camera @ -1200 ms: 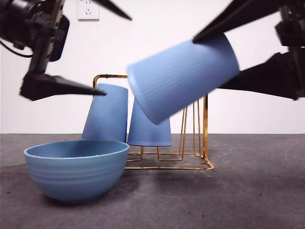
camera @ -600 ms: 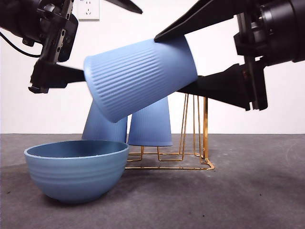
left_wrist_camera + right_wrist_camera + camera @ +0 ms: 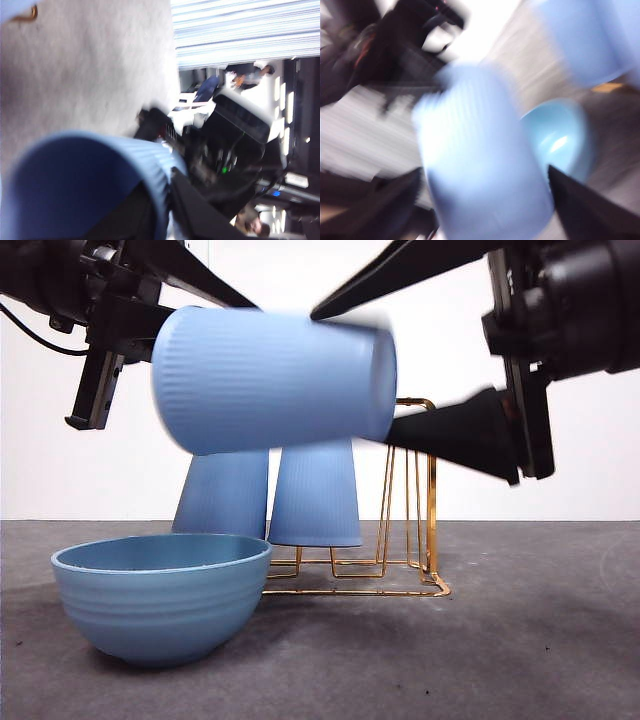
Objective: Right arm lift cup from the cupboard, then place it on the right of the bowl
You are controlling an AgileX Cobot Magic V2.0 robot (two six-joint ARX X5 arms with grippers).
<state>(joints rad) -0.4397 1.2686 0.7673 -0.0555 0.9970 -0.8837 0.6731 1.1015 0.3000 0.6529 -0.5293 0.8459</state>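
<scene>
My right gripper (image 3: 352, 377) comes in from the right and is open around a ribbed blue cup (image 3: 270, 380), one jaw above it and one below. The cup lies on its side in the air, above the light-blue bowl (image 3: 160, 605) and in front of the gold wire rack (image 3: 432, 490). The right wrist view shows the blurred cup (image 3: 480, 165) between my jaws, with the bowl (image 3: 560, 140) beyond it. My left gripper (image 3: 205, 350) is nearly shut at the cup's left end. The left wrist view shows the cup's open mouth (image 3: 75, 165) close up.
Two more blue cups (image 3: 225, 495) (image 3: 318, 495) stand upside down on the rack behind the bowl. The grey table (image 3: 520, 640) stretches to the right of the bowl and rack. A white wall with a socket (image 3: 190, 250) is at the back.
The held cup has swung left and levelled from tilted to lying horizontal. The right arm came further in. The left arm rose and closed in on the cup's mouth end.
</scene>
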